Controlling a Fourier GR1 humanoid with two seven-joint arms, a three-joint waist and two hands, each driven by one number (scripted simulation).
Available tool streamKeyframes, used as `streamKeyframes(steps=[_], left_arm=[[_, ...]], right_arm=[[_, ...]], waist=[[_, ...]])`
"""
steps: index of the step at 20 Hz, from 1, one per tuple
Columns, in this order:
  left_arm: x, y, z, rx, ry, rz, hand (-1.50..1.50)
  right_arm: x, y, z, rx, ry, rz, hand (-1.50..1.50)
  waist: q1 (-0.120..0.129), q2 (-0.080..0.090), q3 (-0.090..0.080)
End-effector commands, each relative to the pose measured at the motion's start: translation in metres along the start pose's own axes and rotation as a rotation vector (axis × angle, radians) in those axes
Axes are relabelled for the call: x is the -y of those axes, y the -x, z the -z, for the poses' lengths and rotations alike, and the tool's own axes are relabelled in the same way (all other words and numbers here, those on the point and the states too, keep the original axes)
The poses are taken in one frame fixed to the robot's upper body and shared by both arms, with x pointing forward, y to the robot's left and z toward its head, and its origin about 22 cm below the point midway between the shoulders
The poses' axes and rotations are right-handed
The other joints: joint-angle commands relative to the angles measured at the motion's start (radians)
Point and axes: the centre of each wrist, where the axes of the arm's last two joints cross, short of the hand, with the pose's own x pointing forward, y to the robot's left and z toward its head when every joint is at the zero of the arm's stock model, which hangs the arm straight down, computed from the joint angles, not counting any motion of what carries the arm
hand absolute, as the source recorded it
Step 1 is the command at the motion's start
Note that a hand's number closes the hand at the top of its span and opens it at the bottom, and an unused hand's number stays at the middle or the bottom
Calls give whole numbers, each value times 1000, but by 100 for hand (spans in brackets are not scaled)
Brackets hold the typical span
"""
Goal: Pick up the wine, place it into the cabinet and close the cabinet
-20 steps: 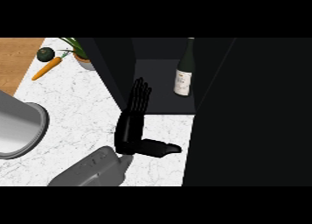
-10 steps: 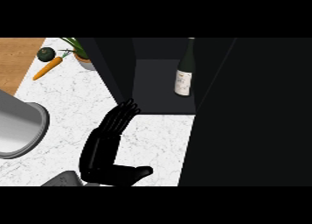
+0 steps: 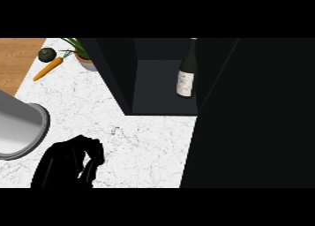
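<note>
Hanging low at the view's left edge, just above the white marbled counter (image 3: 153,141): the left hand (image 3: 67,164), black, fingers (image 3: 91,152) curling inward and clenching on nothing. Touching neither bottle nor cabinet, and lying well apart from both.

Standing just beside that hand, toward the left: a large grey cylindrical container (image 3: 16,128), tilting out past the picture's edge, its rim close to the knuckles, though whether touching cannot be told.

Filling the right side from near to far: a broad dark door panel (image 3: 264,114) of the cabinet (image 3: 117,75), swinging open and hiding the counter beneath it.

Opening farther back, in the middle: the cabinet's dark inner compartment, its floor showing grey. Standing upright inside it, against the right-hand side and near the door's edge: the wine (image 3: 186,73), a dark green bottle wearing a pale label.

Lying farthest off, at the upper left: an orange carrot (image 3: 46,70), resting slantwise on the counter, a round dark green vegetable (image 3: 47,54) just beside its leafy end, and a potted plant (image 3: 83,57) sitting against the cabinet's left wall. Running behind these: a strip of wooden surface (image 3: 9,59).
</note>
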Motion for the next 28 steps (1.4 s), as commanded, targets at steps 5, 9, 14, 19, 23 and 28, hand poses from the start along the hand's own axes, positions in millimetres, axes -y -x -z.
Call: streamKeyframes(steps=[5, 9, 14, 19, 23, 28], left_arm=[[-39, -36, -33, 32, -48, 25, -150], [-55, -54, -50, 57, -90, -10, -150], [-75, -64, -68, 51, -155, 5, -150], [-108, -83, -76, 55, -154, 33, -150], [-127, -95, -82, 58, -154, 53, -150], [-132, -103, -83, 63, -129, 47, -150]], right_arm=[[-52, -29, 6, 63, -178, 98, 150], [-74, -36, 11, 54, -257, 133, 150], [-112, -27, 34, -16, -334, 98, 150], [-133, -26, 54, -3, -295, 94, 150], [-138, -23, 68, 39, -236, 65, 150], [-130, -29, 84, 99, -84, 94, 150]], waist=[[6, -2, -2], [9, -5, -2], [19, -9, -4], [36, -8, -5], [43, -8, -5], [51, -5, -6]])
